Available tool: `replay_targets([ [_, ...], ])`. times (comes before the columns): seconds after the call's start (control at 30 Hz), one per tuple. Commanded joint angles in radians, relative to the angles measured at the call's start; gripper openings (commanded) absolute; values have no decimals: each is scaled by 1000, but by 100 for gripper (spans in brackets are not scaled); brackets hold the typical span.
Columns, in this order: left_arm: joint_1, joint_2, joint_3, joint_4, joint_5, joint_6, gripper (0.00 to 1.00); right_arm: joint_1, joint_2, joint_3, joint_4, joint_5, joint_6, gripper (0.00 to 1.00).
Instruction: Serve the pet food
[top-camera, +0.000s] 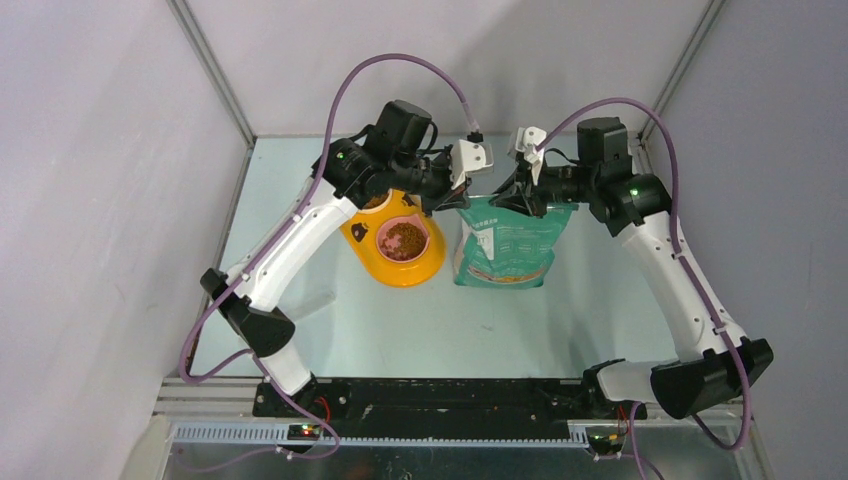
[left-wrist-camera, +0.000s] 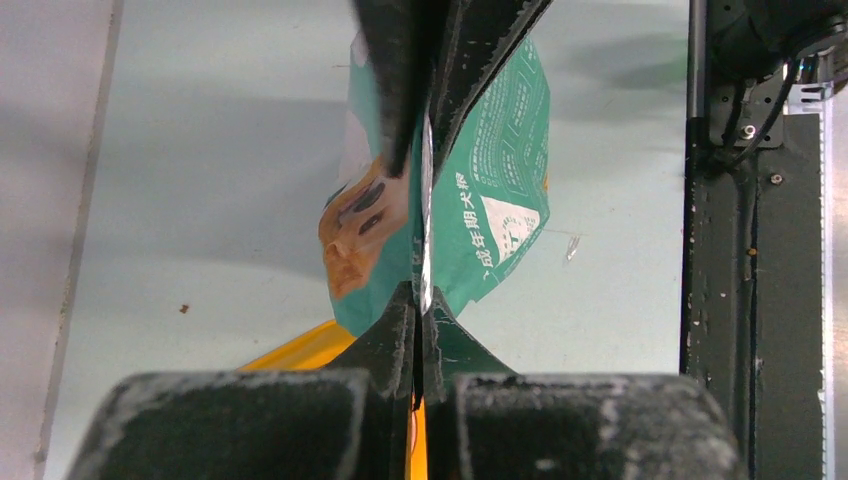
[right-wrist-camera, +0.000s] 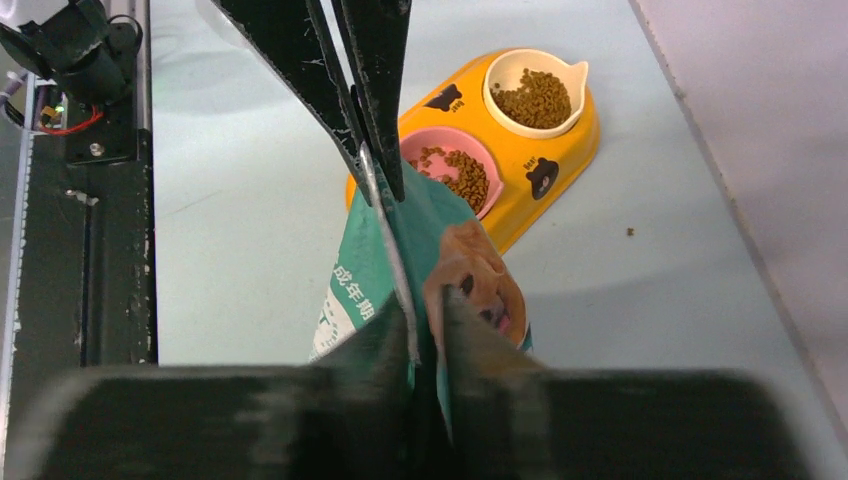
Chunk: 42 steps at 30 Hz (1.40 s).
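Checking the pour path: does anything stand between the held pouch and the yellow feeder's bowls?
Nothing visible on the table between pouch and feeder, which stand side by side. The left arm reaches over the far bowl; the pink bowl, holding pet food, is uncovered.

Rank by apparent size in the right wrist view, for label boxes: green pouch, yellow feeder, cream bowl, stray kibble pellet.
Largest first:
green pouch and yellow feeder, alike; pouch nearer, partly hidden
cream bowl
stray kibble pellet

Plain grey walls (top-camera: 90, 200) on 3 sides, 2 metal posts (top-camera: 214, 75) slanting in the upper corners, pale green table (top-camera: 400, 330) softly lit at centre.
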Motion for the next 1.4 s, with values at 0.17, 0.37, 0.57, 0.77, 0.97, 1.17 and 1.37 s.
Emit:
replay_targets([
  [0.17,22,-67,2,23,8,-13,0,-82,-6,90,-112,71,-29,27],
  [0.37,35,-68,-10,23,11,-15,0,-126,10,168,-276,37,-159,0],
  [0.57,41,-70,-17,22,13,-15,0,-153,-3,177,-310,108,-205,25],
  [0.77,52,-74,-21,18,12,-14,0,-206,-11,178,-328,141,-246,25],
  [0.97,53,-73,-23,19,12,-17,0,-253,-26,187,-343,150,-310,1],
  [1.17,54,-74,-27,15,12,-17,0,-291,-30,191,-327,175,-271,35],
  [1.37,57,-79,-39,14,12,-18,0,-353,-58,177,-321,159,-319,4],
])
